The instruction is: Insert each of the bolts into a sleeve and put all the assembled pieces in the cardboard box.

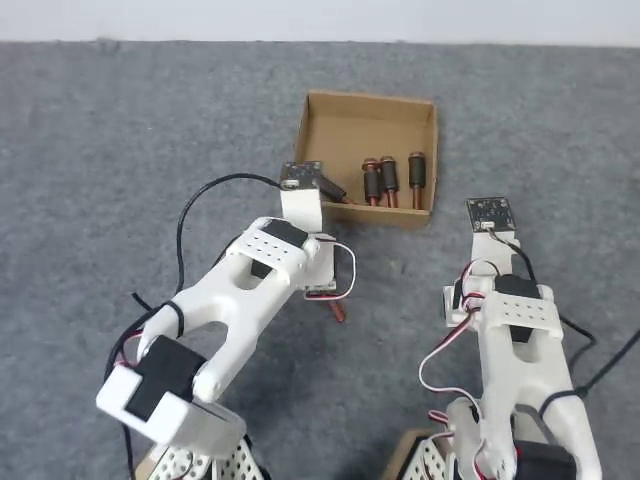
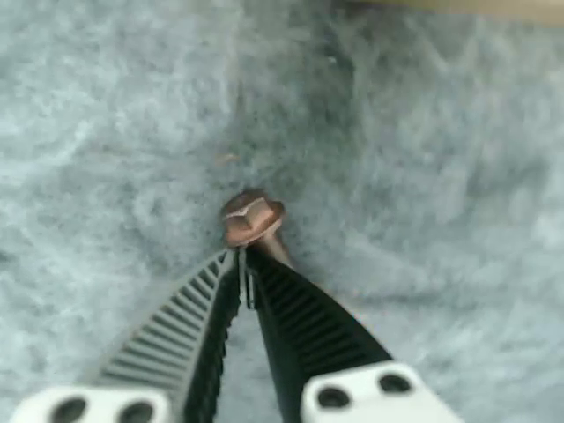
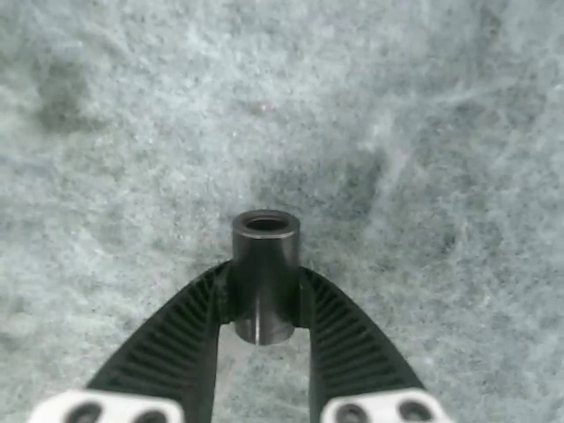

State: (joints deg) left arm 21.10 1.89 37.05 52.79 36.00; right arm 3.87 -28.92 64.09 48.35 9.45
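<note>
Your left gripper (image 2: 243,264) fingers are shut on nothing, just over the bolt (image 2: 253,219) on the table; right gripper (image 3: 264,295) fingers clamp the sleeve (image 3: 264,247). Bolt could pivot and miss the bore.

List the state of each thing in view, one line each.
left gripper, shut and empty, above the bolt
bolt, lying on the table, no sleeve on it
right gripper, shut on the sleeve
sleeve, held, bore empty
cardboard box, open, holding four assembled pieces
assembled pieces, lying side by side in the box
</note>
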